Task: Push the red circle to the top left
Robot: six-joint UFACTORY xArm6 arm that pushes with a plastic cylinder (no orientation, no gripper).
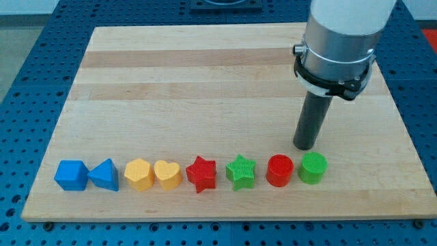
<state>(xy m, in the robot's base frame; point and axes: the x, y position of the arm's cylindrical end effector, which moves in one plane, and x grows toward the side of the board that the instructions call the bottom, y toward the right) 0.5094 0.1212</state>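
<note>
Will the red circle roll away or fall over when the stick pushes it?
Probably not. The red circle stands on its flat end, short and wide, so it should slide across the smooth wooden board. It looks like light, stiff plastic. My tip is just behind and to the right of it, near the green circle, which might get nudged.

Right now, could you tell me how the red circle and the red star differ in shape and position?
The red circle is a round cylinder, while the red star has pointed arms. The red circle sits nearer the view's right, between the green star and the green circle; the red star sits between the yellow heart and the green star. My tip stands just behind and to the right of the red circle, far from the red star. Both are red, in the same bottom row.
</note>
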